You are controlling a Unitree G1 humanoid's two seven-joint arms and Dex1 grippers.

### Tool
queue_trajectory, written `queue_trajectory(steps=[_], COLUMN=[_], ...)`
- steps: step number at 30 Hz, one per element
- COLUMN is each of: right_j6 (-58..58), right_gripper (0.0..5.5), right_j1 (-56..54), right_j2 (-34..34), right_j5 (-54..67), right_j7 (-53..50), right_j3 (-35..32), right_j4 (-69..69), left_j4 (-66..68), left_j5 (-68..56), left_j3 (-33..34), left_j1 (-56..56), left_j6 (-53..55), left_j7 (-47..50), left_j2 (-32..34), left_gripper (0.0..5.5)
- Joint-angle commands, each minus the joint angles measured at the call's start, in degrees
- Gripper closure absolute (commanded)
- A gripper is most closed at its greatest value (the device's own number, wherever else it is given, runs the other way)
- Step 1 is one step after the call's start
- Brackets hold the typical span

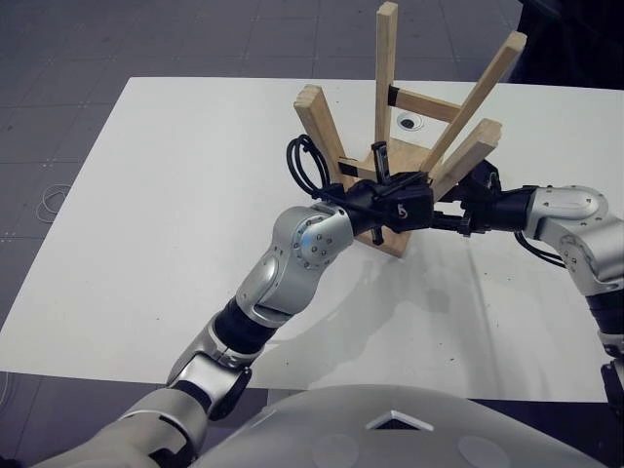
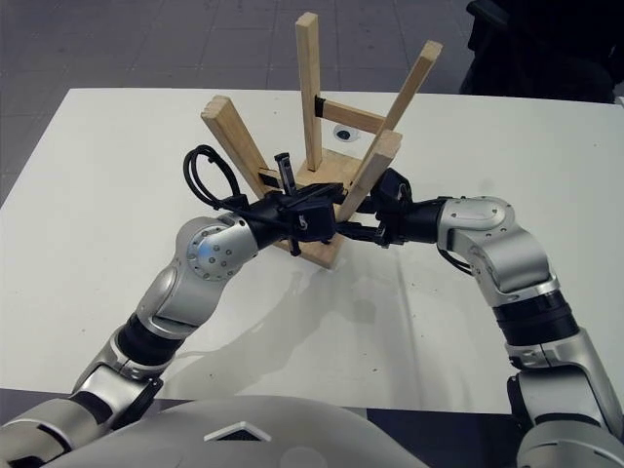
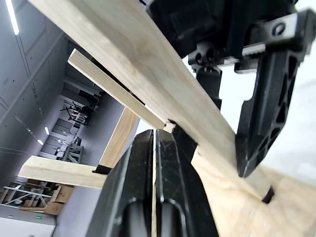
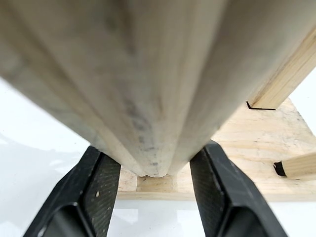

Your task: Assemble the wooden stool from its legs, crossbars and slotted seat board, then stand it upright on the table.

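Note:
The wooden stool (image 1: pixel 421 107) is upside down and tilted over the far middle of the white table (image 1: pixel 146 195), its legs splaying upward and joined by crossbars (image 1: pixel 429 102). The slotted seat board (image 2: pixel 327 168) is underneath, its near corner (image 1: pixel 395 244) close to the tabletop. My left gripper (image 1: pixel 390 200) is shut, empty, beside a leg near the seat board; in the left wrist view the wood runs just past its black fingers (image 3: pixel 266 98). My right gripper (image 1: pixel 456 213) comes from the right and is shut on the nearest right leg (image 4: pixel 148 74), one finger (image 4: pixel 98 192) on each side.
A small round dark mark (image 1: pixel 409 123) lies on the table just behind the stool. A black cable loop (image 1: pixel 304 161) sticks up from my left wrist beside the left leg. Bare tabletop spreads to the left and front; the far table edge is close behind the stool.

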Motion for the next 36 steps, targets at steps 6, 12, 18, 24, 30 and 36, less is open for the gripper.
queue_trajectory(steps=[6, 12, 18, 24, 30, 36], right_j6=[9.0, 0.1, -4.8, -0.6, 0.8, -0.4], right_gripper=[3.47, 3.47, 3.47, 3.47, 3.47, 3.47], right_j1=[7.6, 9.4, 11.7, 11.4, 7.7, 2.1], right_j2=[0.1, 0.7, 0.1, -3.8, -7.2, -8.8], right_j5=[1.2, -5.8, -11.6, -13.8, -20.3, -25.7], right_j7=[0.1, -1.7, -2.7, 0.8, 4.0, 8.9], right_j3=[-1.0, -0.1, 1.2, 4.5, 12.2, 20.0], right_j4=[-2.2, -4.7, -4.0, -2.6, 2.8, 8.8], left_j4=[-9.9, -8.5, -8.4, -8.6, -8.5, -8.2], left_j5=[-1.4, -1.2, -1.2, -0.9, 0.0, 1.1], left_j3=[9.6, 9.6, 9.2, 9.0, 9.0, 9.4], left_j1=[0.4, 0.0, 0.3, 0.4, 0.2, 0.6], left_j6=[-7.8, -9.0, -9.4, -9.1, -8.7, -8.2], left_j7=[12.4, 13.8, 13.7, 13.9, 14.4, 15.3], left_j2=[-1.1, -0.1, 0.4, 0.4, 0.1, -0.1], left_gripper=[5.4, 5.4, 5.4, 5.4, 5.4, 5.4])
